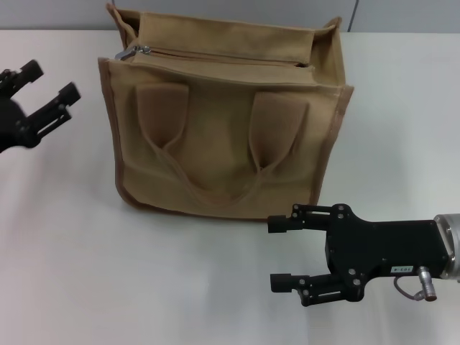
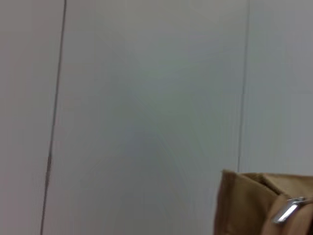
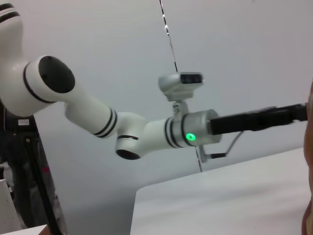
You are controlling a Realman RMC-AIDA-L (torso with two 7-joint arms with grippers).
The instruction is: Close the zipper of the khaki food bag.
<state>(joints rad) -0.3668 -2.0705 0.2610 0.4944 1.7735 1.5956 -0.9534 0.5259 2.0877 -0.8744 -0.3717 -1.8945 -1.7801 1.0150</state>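
So you're looking at the khaki food bag (image 1: 223, 144) sitting upright on the white table (image 1: 86, 273), toward the far middle of it, with its front panel and one looped handle (image 1: 215, 172) facing you. The zipper (image 1: 223, 57) is running along the top panel, and its little silver pull tab (image 1: 133, 51) is sitting way over at the bag's left end, right by the corner. From the head view the line is looking mostly drawn together, but honestly the angle is too flat to say if it's shut all the way along. Your left gripper (image 1: 44, 86) is hanging off to the left of the bag, about level with its top edge and clear of the fabric, with its fingers spread wide and nothing between them. The left wrist view is mostly showing you a plain pale wall (image 2: 146, 98), with just the bag's corner (image 2: 244, 205) and the shiny pull tab (image 2: 288, 210) poking in at the edge. Your right gripper (image 1: 277, 253) is sitting low over the table in front of the bag's right front corner, near it but not touching, fingers pointing left and also spread wide, holding nothing. The right wrist view is catching the left arm (image 3: 122, 132) reaching across, with a green light (image 3: 190, 137) glowing on its wrist.
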